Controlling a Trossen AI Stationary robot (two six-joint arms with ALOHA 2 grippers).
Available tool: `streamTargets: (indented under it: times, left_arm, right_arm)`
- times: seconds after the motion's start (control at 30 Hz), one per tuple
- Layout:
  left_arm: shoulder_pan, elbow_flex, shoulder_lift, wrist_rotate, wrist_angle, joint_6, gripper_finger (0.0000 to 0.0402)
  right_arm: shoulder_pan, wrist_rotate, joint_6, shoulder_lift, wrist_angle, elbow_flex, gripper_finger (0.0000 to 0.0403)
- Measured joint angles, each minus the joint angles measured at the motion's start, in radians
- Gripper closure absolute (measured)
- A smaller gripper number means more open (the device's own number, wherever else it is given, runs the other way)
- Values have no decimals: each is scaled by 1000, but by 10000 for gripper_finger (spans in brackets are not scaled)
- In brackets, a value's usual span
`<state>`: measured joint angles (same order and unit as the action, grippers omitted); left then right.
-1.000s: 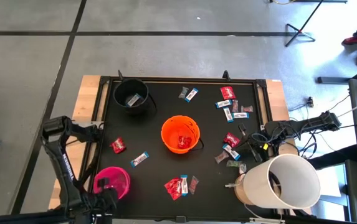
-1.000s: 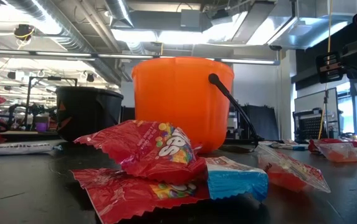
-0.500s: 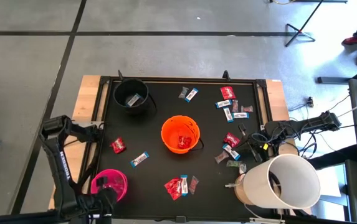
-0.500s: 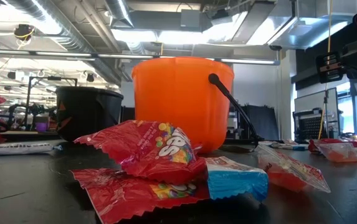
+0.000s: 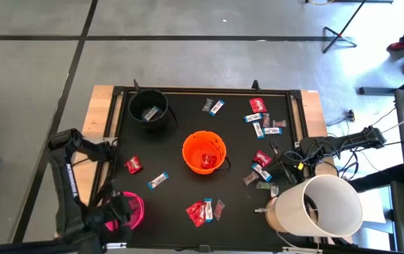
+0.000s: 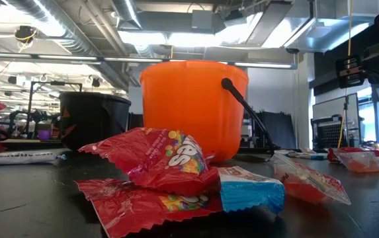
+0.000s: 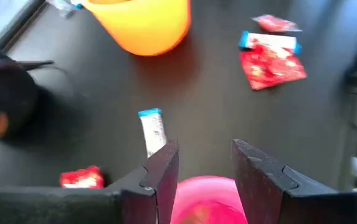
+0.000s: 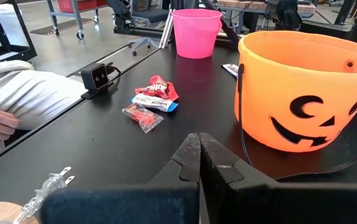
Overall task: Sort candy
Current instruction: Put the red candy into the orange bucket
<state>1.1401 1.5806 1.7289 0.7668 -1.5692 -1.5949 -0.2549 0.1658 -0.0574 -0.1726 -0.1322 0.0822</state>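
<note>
Over the last second the left gripper (image 7: pixel 204 171), fingers apart and empty, had swung from the table's near-left corner inward over the pink bucket (image 5: pixel 132 209), probably a release just done there or the start of a reach. Just beyond it lay a blue-and-white bar (image 7: pixel 154 131), a red packet (image 7: pixel 81 178) nearer the left edge. Farther off stood the orange bucket (image 5: pixel 204 152). Near the right edge, among scattered candy (image 5: pixel 261 164), the right gripper (image 8: pixel 197 163) waited, fingers together.
</note>
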Motion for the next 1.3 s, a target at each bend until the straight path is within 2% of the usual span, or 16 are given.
streamTargets:
  times: [0.17,0.37,0.47,0.63,0.77,0.9,1.17,1.3]
  left_arm:
    - [-100,-51,-62,-45,-3,72,265]
    - [-151,-121,-182,57,-1,158,265]
    - [-173,-197,-274,69,29,157,265]
    - [-228,-405,-443,62,190,158,265]
    - [-274,-573,-542,-19,315,158,265]
    - [-325,-696,-584,-126,362,140,265]
    - [-456,-862,-585,-404,381,166,265]
    - [-502,-910,-585,-460,444,221,265]
  right_arm:
    - [0,0,0,0,0,0,402]
    - [0,0,0,0,0,0,402]
    - [0,0,0,0,0,0,402]
    - [0,0,0,0,0,0,402]
    - [0,0,0,0,0,0,402]
    - [0,0,0,0,0,0,402]
    - [0,0,0,0,0,0,402]
    - [0,0,0,0,0,0,402]
